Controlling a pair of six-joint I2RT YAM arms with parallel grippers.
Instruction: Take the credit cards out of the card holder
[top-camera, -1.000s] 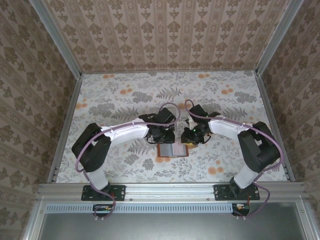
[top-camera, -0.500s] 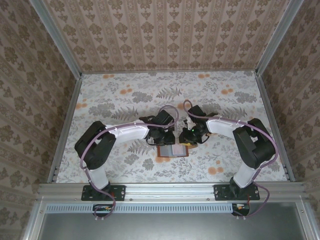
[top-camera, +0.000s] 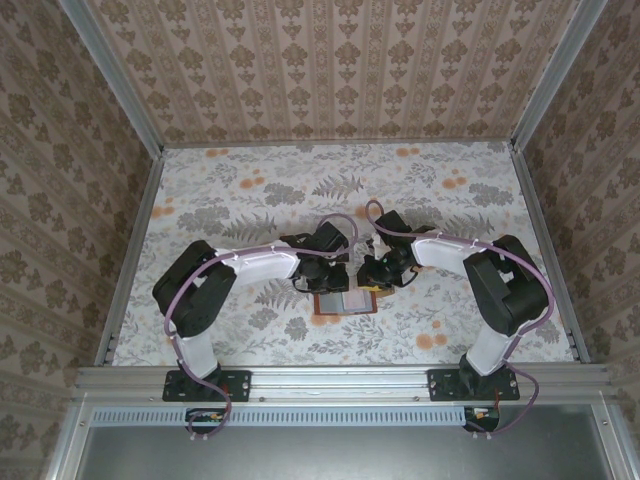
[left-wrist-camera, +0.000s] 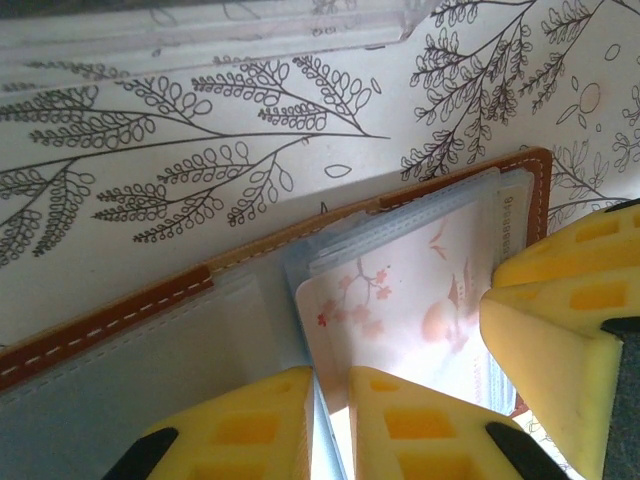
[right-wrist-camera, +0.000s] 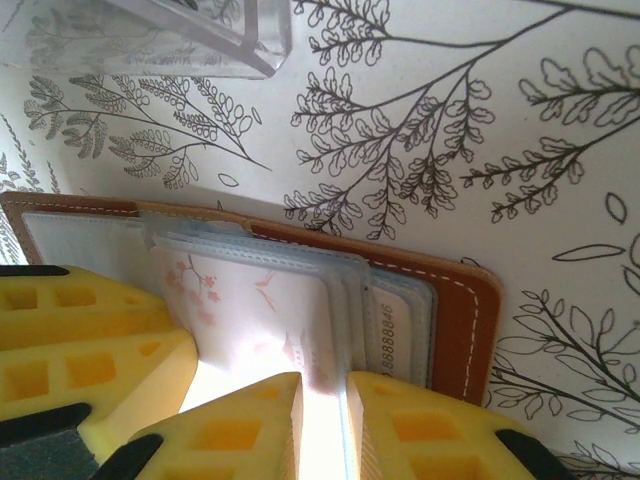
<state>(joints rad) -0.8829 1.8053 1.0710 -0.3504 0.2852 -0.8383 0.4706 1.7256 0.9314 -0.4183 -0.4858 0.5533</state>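
Top view, 2 arms bent inward, left gripper (top-camera: 332, 272) and right gripper (top-camera: 374, 272) side by side at far edge of open card holder (top-camera: 345, 302), left wrist view, fingers (left-wrist-camera: 250, 430) part open at 1 clear pocket leaf of card holder beside blossom-print card (left-wrist-camera: 400, 300), right wrist view, fingers (right-wrist-camera: 420, 430) part open at another leaf, numbered card (right-wrist-camera: 395, 335) tucked inside.

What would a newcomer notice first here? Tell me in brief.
The open brown card holder lies mid-way along the near side of the floral table, with both arms bent in over it. Up close, the yellow-tipped left gripper and right gripper are each part open at one of its clear sleeves. A blossom-printed card sits in a pocket beside them.
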